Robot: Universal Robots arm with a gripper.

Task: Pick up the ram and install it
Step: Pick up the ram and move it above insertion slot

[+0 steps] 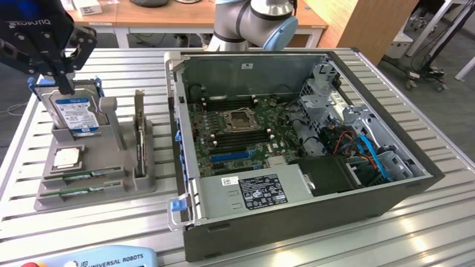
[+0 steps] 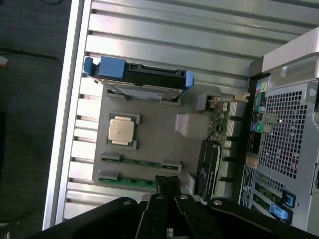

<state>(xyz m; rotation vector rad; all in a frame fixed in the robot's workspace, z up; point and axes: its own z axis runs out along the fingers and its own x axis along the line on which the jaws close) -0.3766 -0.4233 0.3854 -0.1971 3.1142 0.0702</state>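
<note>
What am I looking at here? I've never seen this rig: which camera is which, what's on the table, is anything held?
One robot arm carries an end effector, shut and empty, above the holder. The exterior view comes from a camera off the arm; the wrist view rides on the arm, looking down. On the slatted table sit an open computer case and the grey holder, carrying a hard drive, processor, card and two ram sticks, both in their slots.

My worktop (image 1: 415, 222) is this ribbed aluminium slab, with pale wooden desks (image 1: 171, 16) just behind it, a tall wooden panel (image 1: 364, 22) on the exterior view's right, and a dark grey floor (image 1: 453, 103) with cables (image 1: 426, 69) trailing about.
</note>
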